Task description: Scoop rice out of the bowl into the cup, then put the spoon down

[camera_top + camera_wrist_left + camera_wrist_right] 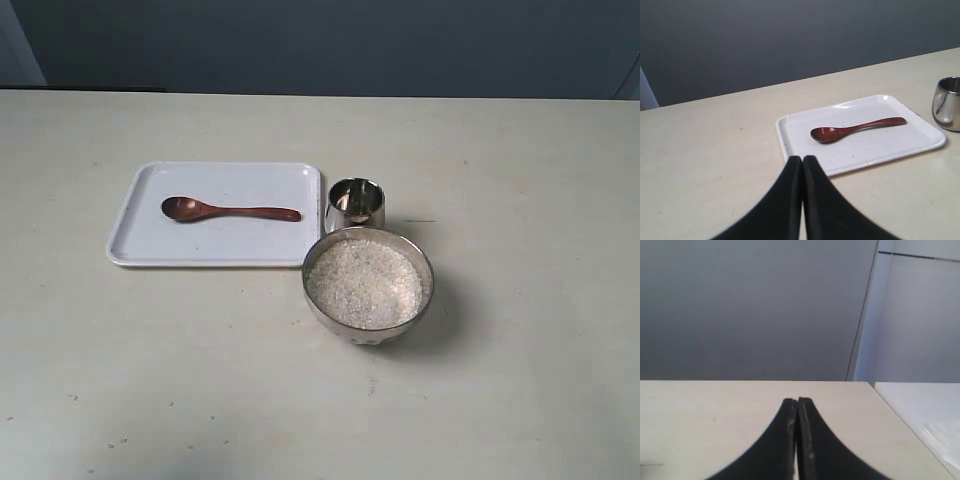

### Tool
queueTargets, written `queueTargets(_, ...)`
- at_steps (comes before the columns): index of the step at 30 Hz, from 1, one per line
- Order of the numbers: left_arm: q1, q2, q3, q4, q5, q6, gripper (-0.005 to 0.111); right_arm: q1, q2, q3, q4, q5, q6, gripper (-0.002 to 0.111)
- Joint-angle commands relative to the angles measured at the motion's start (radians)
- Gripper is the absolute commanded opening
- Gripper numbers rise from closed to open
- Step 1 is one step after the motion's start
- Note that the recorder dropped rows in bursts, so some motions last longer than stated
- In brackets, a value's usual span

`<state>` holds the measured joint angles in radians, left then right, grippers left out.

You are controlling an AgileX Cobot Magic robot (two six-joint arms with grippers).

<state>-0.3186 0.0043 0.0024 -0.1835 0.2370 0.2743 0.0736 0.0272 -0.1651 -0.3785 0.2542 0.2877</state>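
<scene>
The metal bowl (369,325) stands near the table's middle, filled with white rice (365,284). Just behind it is the small steel cup (355,204), also seen at the edge of the left wrist view (947,104). The dark wooden spoon (228,210) lies on a white tray (140,245), head to the left; the left wrist view shows the spoon (855,128) on the tray (795,145). My left gripper (802,159) is shut and empty, short of the tray's near corner. My right gripper (797,401) is shut and empty over bare table. Neither gripper shows in the exterior view.
The cream table (520,380) stretches wide around the objects. A dark wall (330,45) runs behind the table's far edge. In the right wrist view the table's corner (871,384) ends beside a pale floor or panel (925,410).
</scene>
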Motion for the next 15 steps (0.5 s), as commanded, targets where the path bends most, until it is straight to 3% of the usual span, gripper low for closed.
queueTargets(1, -0.003, -0.004, -0.002, 0.001, 0.002, -0.003, 0.001, -0.004, -0.027, 0.069, 0.041, -0.084, 0.005, 0.000)
queueTargets(8, -0.003, -0.004, -0.002, 0.001, 0.002, -0.003, 0.001, -0.004, -0.027, 0.159, 0.172, -0.137, 0.005, 0.000)
queueTargets(15, -0.003, -0.004, -0.002, 0.001, 0.002, -0.003, 0.001, -0.004, -0.027, 0.163, 0.182, -0.134, 0.005, 0.000)
